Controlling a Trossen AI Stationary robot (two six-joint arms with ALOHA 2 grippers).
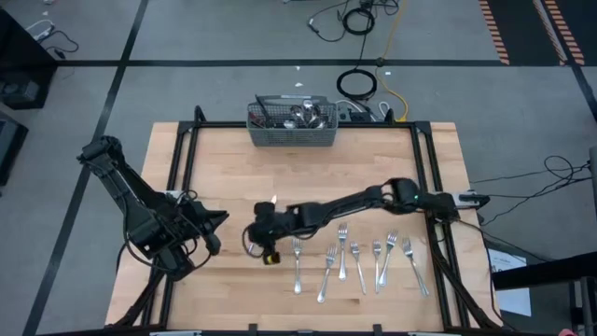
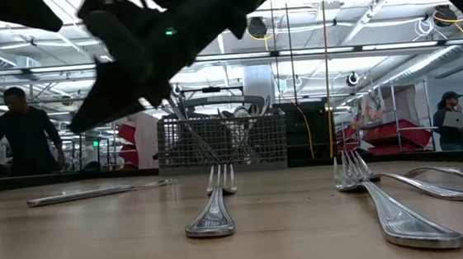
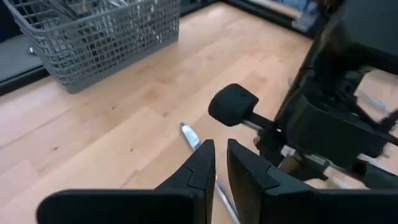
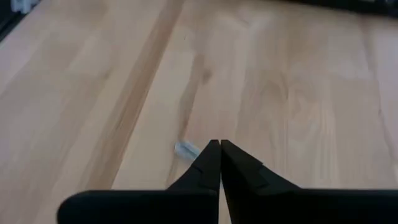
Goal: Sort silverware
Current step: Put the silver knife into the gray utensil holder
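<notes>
Right hand [image 4: 219, 144] pressed together, low over the worktop [image 4: 298, 81], holding nothing, a knife [image 4: 185, 149] lying on the table below its tips.

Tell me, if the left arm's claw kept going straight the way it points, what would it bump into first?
Probably the right arm, crossing close ahead of the left gripper. A thin metal utensil lies lower on the table; depth is unclear.

Grey floor [image 1: 187, 37] lies all around the wooden table [image 1: 224, 168], crossed by dark lines. Beyond the table, coiled cables [image 1: 356, 84] rest. Overhead, ceiling lights [image 2: 44, 57] glow; two people [image 2: 20, 129] stand behind.
</notes>
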